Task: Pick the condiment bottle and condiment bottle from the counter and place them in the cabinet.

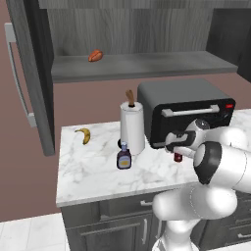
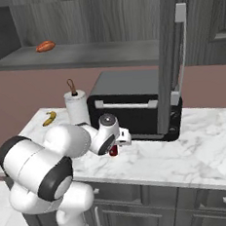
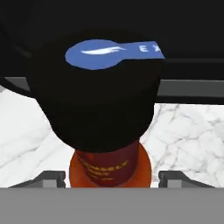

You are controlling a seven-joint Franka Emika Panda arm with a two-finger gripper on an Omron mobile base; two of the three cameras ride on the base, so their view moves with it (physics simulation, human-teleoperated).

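Note:
The slim red condiment bottle [image 3: 109, 168] with its black cap [image 3: 96, 105] stands upright on the marble counter [image 1: 88, 171], just in front of the toaster oven. My gripper [image 3: 112, 177] is lowered over it, a fingertip [image 3: 54, 177] on each side of the body with a small gap to it. In the base views the red bottle [image 1: 178, 157] [image 2: 113, 151] peeks out under the gripper [image 1: 177, 149] [image 2: 119, 142]. The squat dark-purple condiment bottle [image 1: 124, 158] stands beside the paper-towel roll. The cabinet [image 1: 137, 66] above is open, its door [image 1: 29, 73] [image 2: 170, 55] swung out.
A black toaster oven [image 1: 186, 110] [image 2: 134, 108] stands right behind the red bottle. A white paper-towel roll [image 1: 132, 125] [image 2: 77, 107] and a banana [image 1: 84, 135] [image 2: 49, 118] are to its left. An orange-red vegetable [image 1: 95, 55] [image 2: 45, 46] lies on the cabinet shelf.

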